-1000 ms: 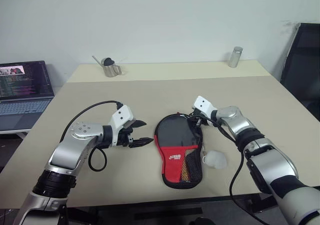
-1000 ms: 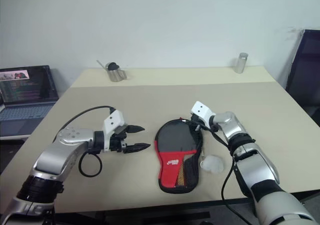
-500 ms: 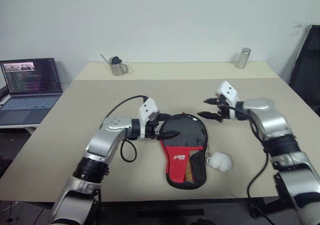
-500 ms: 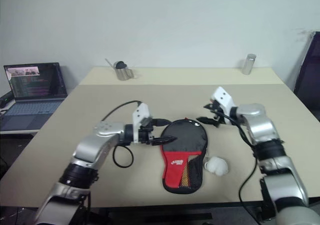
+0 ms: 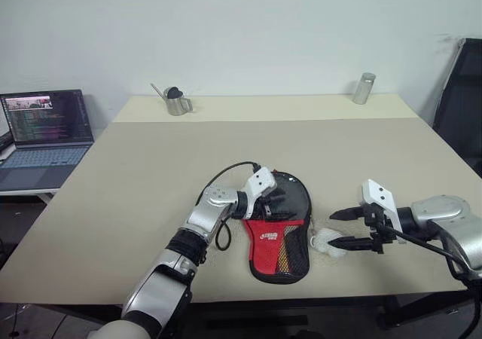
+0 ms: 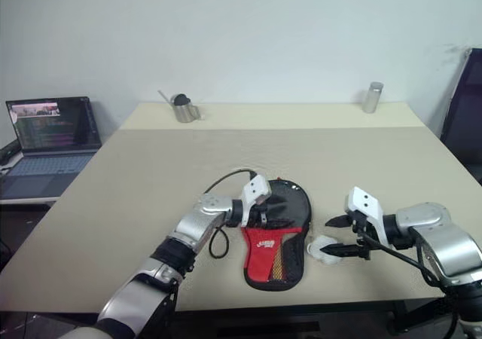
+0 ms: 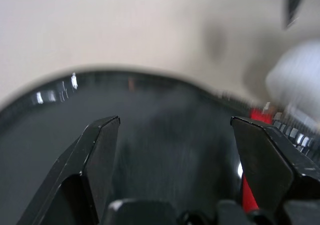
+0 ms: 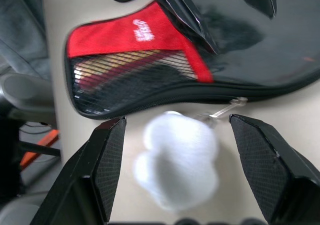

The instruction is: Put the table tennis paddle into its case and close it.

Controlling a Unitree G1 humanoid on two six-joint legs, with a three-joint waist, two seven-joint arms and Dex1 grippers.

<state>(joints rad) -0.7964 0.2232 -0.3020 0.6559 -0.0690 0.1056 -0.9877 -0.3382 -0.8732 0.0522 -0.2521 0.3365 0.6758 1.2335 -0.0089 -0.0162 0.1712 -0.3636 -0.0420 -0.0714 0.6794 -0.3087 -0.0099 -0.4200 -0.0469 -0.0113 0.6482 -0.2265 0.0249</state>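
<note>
The case (image 5: 280,230) lies flat near the table's (image 5: 151,173) front edge, black above, red with a white logo below. A light striped shape, apparently the table tennis paddle's handle (image 8: 125,64), shows through the mesh pocket; the rest of the paddle is hidden. My left gripper (image 5: 285,207) hovers open over the case's black upper part (image 7: 165,135), nothing between its fingers. My right gripper (image 5: 333,229) stands open to the right of the case. A white fluffy charm (image 8: 177,160) on the zipper pull (image 8: 227,107) lies between its fingers, untouched.
An open laptop (image 5: 41,132) sits on a side desk at the left. A small metal pitcher (image 5: 175,102) and a metal cylinder (image 5: 364,87) stand along the table's far edge. A black chair (image 5: 463,90) is at the right.
My left gripper swung right, from beside the case to over its black top. My right gripper opened and drew back from the case's top right to beside the white charm.
</note>
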